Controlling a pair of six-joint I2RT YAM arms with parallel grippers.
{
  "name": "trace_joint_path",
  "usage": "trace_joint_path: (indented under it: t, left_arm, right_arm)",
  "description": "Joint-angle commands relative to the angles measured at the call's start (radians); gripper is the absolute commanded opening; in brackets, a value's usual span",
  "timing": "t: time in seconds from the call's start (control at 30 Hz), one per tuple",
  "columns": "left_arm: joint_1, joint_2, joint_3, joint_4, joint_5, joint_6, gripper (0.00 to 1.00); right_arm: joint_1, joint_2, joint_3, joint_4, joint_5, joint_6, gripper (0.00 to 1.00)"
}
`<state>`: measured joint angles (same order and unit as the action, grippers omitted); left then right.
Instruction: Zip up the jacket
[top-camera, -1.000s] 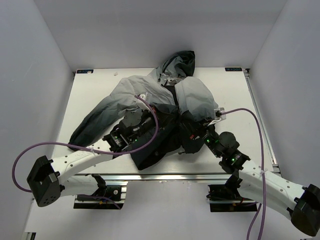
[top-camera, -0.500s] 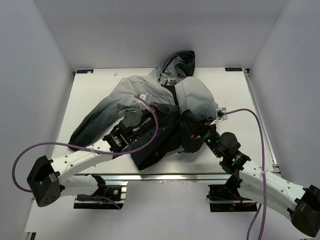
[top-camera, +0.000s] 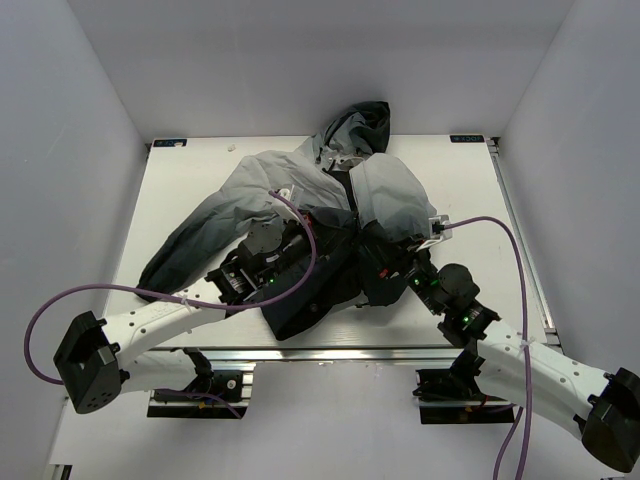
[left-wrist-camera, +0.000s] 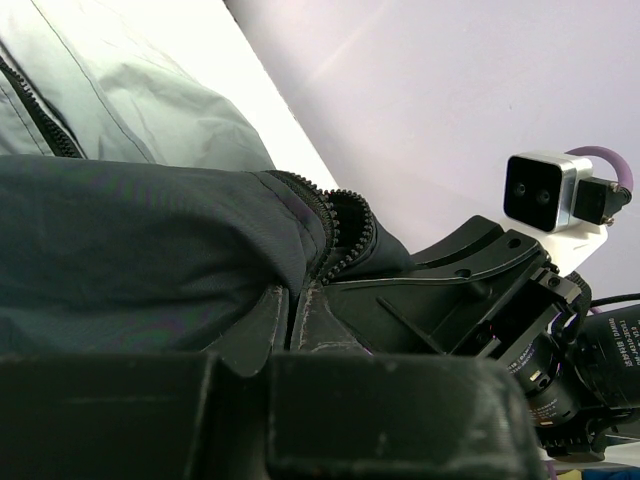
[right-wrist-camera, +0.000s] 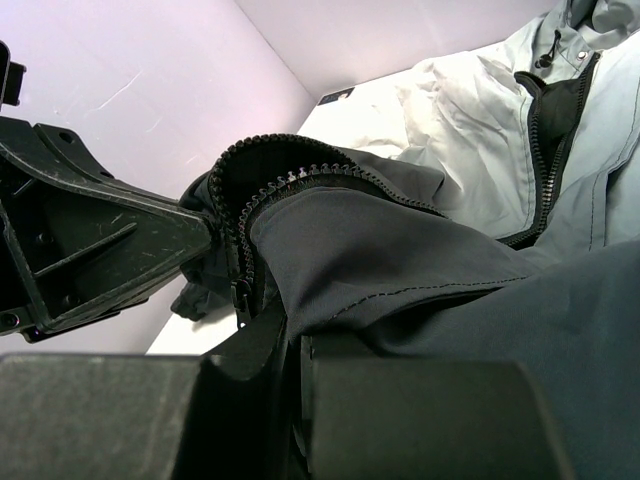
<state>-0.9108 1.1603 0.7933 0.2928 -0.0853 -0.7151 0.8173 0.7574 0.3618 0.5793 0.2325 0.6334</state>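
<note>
Desk (top-camera: 470, 190) lies bare from 1 to 4 o'clock of the jacket (top-camera: 300, 195), with a narrower bare strip at 10 o'clock. The sleeve (top-camera: 190, 240) blocks 8 o'clock and the hood (top-camera: 355, 125) fills 12. At the dark hem the left claw (left-wrist-camera: 285, 330) and right claw (right-wrist-camera: 290, 350) crowd just beside each other, each with fabric pinched in it. A purple cable (top-camera: 300, 225) arcs over the chest. The walls (top-camera: 80, 150) close three sides.

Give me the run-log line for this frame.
grey-to-black hooded fabric jacket: front open | left claw: shut on its dark hem | right claw: shut on facing hem edge | zipper teeth: unjoined
</note>
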Motion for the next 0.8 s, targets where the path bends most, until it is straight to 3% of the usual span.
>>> trace_joint_path:
  t: [0.0, 0.77]
  left_arm:
    - [0.004, -0.037, 0.003, 0.043, 0.013, -0.001, 0.0]
    - [0.004, -0.027, -0.003, 0.054, 0.042, -0.026, 0.0]
  right_arm:
    - [-0.006, -0.004, 0.009, 0.083, 0.001, 0.009, 0.0]
    - [-0.006, 0.025, -0.03, 0.208, 0.045, 0.055, 0.0]
